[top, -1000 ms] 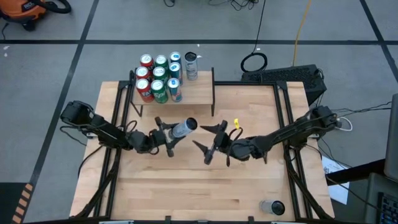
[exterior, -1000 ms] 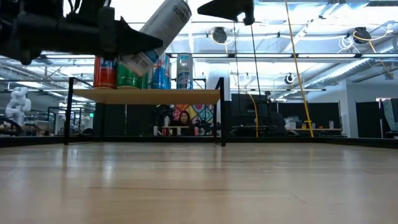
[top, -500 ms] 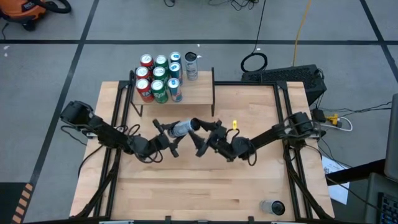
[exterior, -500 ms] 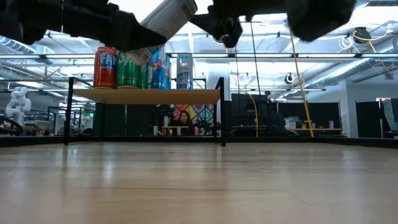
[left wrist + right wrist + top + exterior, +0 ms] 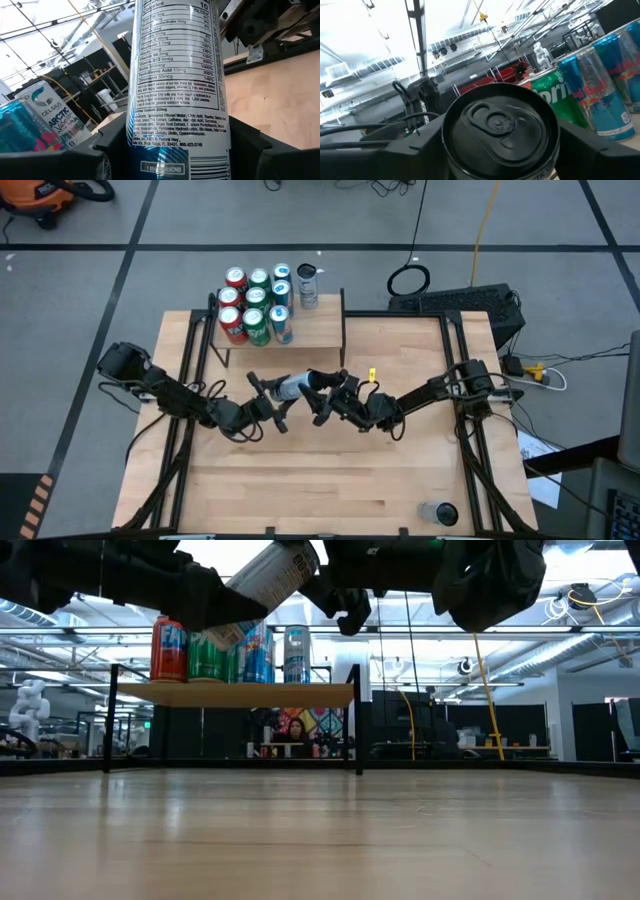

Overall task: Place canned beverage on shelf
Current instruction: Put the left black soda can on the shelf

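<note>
Closing in since a second ago, the right gripper is now bracketing the top of the slim can, fingers spread, while the left gripper is pinching its body, tilted in mid-air near the shelf. A clean handover likely needs the right fingers clamping before the left lets go. Soda cans are crowding the shelf's left half.

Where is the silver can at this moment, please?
In the high view, the silver can is mid-table, tilted, between the left gripper and right gripper, in front of the shelf.
</note>
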